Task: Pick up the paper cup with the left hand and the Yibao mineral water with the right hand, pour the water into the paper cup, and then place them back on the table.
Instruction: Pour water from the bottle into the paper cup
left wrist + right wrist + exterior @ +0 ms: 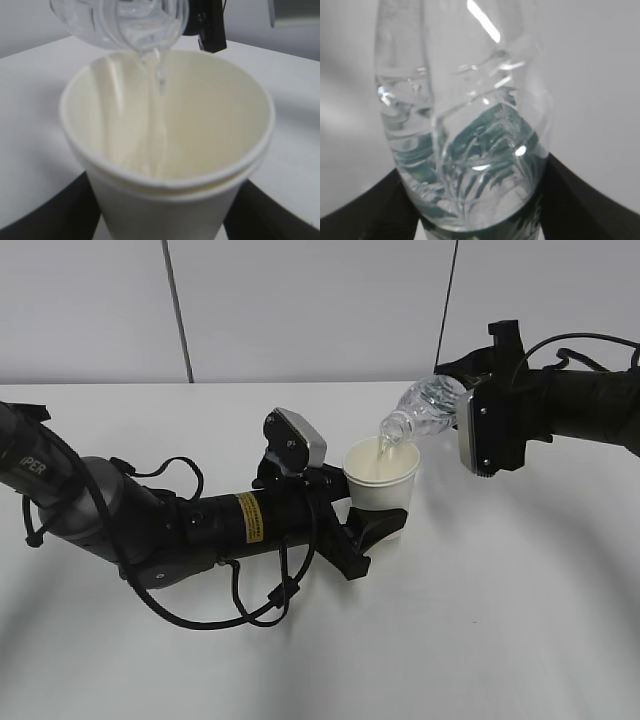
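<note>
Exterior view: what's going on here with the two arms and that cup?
The left gripper holds a cream paper cup upright above the white table. The right gripper holds a clear water bottle tipped mouth-down over the cup's rim. A thin stream of water is running into the cup; pouring is underway.

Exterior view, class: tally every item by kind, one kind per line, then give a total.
Paper cup: 1
Yibao mineral water: 1
Left hand and right hand, arms: 2
Table: 1
Total: 5
</note>
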Available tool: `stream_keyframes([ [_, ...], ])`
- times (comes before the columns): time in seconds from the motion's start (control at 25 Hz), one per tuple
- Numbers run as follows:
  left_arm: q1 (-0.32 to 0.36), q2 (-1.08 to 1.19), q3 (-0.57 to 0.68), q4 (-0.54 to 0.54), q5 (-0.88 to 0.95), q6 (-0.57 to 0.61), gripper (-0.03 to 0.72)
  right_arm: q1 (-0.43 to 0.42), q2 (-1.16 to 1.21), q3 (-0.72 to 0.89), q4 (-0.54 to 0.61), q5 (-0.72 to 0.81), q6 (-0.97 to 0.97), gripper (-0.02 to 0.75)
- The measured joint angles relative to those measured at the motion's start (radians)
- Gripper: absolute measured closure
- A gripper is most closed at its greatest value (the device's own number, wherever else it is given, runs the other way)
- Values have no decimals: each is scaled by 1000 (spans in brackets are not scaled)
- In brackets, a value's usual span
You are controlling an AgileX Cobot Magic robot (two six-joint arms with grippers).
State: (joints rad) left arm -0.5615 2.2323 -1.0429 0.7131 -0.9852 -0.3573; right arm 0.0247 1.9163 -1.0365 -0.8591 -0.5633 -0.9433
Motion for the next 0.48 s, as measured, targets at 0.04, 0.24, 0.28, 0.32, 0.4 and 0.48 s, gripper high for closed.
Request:
stream_keyframes([
  [0.04,0,0,0,0,0,0,248,0,0,0,1,0,-4,269],
  [0.24,0,0,0,0,0,0,248,0,0,0,2,0,-27,269],
  [0.28,0,0,0,0,0,0,248,0,0,0,4,0,-33,269],
  [0.32,0,0,0,0,0,0,248,0,0,0,5,0,-41,269],
  [0.4,0,0,0,0,0,0,248,0,0,0,11,0,-49,269],
  [0.48,0,0,0,0,0,0,248,0,0,0,11,0,-51,269],
])
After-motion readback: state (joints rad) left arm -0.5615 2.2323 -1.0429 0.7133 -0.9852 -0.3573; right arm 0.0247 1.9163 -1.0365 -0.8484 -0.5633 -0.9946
